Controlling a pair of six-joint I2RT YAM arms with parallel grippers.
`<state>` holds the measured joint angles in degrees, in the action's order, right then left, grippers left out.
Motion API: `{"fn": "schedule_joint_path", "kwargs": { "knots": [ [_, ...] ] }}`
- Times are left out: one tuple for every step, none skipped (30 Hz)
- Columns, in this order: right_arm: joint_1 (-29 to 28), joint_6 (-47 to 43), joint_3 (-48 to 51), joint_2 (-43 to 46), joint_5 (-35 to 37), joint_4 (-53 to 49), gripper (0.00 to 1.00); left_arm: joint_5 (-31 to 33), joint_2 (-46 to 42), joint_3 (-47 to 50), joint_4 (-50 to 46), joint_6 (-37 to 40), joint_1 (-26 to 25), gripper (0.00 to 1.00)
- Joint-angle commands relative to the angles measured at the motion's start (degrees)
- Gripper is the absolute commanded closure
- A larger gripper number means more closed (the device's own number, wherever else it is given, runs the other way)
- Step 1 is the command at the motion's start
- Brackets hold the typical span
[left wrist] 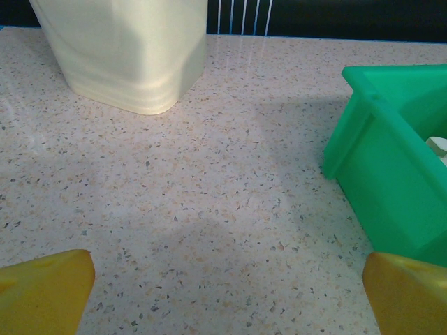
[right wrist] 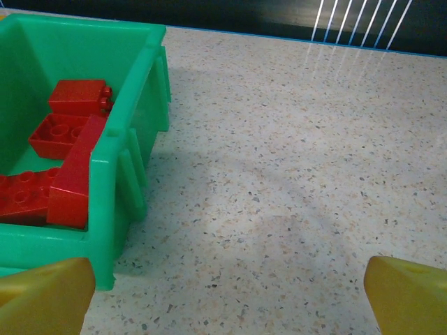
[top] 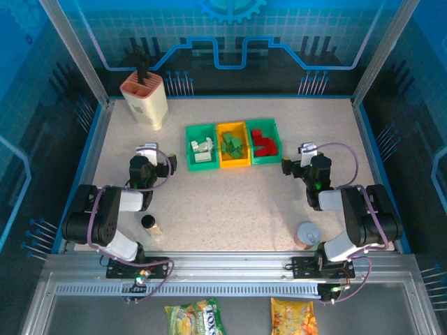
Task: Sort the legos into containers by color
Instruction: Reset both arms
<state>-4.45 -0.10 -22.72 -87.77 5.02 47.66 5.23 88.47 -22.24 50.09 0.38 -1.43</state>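
Note:
Three containers stand side by side at mid-table. The left green bin (top: 200,148) holds white legos (top: 203,150). The yellow-orange bin (top: 232,145) holds green legos (top: 232,145). The right green bin (top: 265,142) holds red legos (top: 264,142), which also lie in the bin (right wrist: 105,181) at the left of the right wrist view (right wrist: 66,160). My left gripper (top: 148,155) stands open left of the bins, its yellow fingertips (left wrist: 45,289) wide apart over bare table, the green bin (left wrist: 391,174) at its right. My right gripper (top: 306,155) is open right of the bins, nothing between its fingertips (right wrist: 408,296).
A tall beige slotted holder (top: 145,100) stands at the back left, also in the left wrist view (left wrist: 129,52). A small black-capped bottle (top: 150,226) sits near the left arm's base and a grey round cup (top: 308,234) near the right arm's base. Snack bags (top: 195,317) lie below the table edge.

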Motion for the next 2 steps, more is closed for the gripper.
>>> {"fn": "schedule_joint_path", "kwargs": {
  "knots": [
    [0.7,-0.8,-0.7,-0.3,-1.7,1.9,0.0,-0.8,0.4,0.1,2.4,0.5,0.4,0.01],
    [0.7,-0.9,-0.6,-0.3,-1.7,2.0,0.0,-0.8,0.4,0.1,2.4,0.5,0.4,0.01]
  ]
}}
